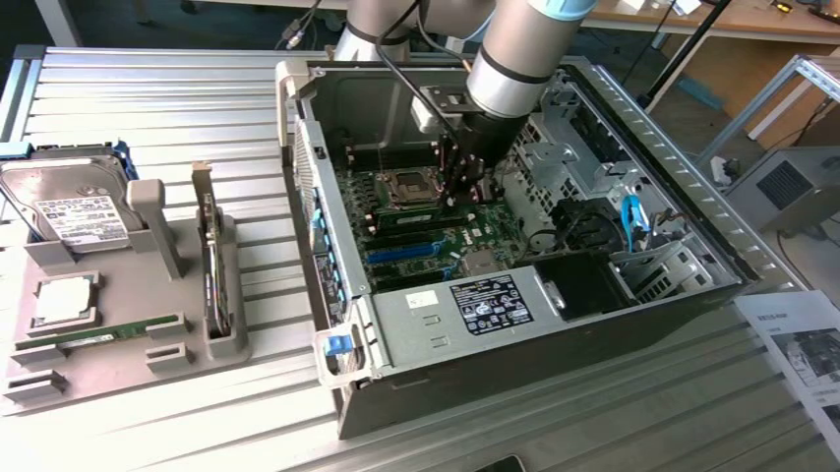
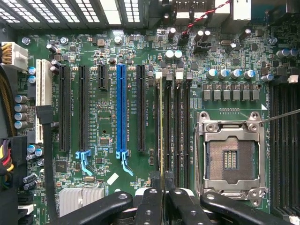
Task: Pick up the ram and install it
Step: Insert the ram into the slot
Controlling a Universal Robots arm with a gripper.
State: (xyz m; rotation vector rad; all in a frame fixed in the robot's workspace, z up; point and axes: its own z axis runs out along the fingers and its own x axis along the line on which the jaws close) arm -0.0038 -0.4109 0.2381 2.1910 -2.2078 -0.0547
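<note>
Ram (image 2: 161, 131) pinched edge-on in closed gripper (image 2: 162, 191), upright on motherboard (image 2: 108, 110), near processor socket (image 2: 232, 159)

Bright, even overhead light. Glare washed slatted table (image 1: 145, 98) pale; case (image 1: 368, 108) interior lay dim; vent grille (image 2: 70, 11) blown white.

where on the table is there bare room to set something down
Bare table beyond the hard drive, along the tray's near edge, and between the case and the paper. Crowded: the tray itself, and inside the case, where the gripper holds the ram.
</note>
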